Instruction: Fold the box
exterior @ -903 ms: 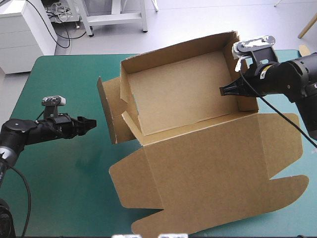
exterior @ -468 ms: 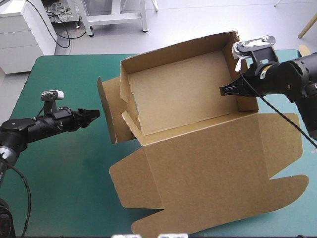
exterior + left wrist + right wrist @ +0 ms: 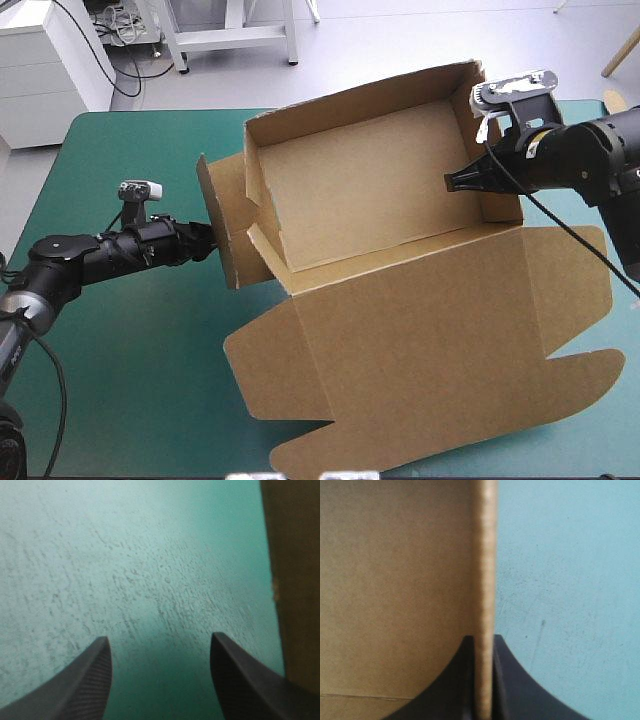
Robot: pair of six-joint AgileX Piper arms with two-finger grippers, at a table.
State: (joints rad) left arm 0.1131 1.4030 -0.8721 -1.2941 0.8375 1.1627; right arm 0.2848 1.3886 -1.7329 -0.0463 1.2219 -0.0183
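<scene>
Box (image 3: 360, 200) mid-table, tray open, lid (image 3: 420, 340) flat toward near edge. Right gripper (image 3: 482, 642) nearly shut, pinching right wall (image 3: 485, 555). Left gripper (image 3: 157, 642) spread wide, empty, beside loose left flap (image 3: 222, 215). Risk: push on flap may slide box, pulling wall from pinch.

No text, label or number can be read. The box (image 3: 400, 330) is bare brown board, both beside the left gripper (image 3: 206, 241) and within the right gripper (image 3: 449, 183).
</scene>
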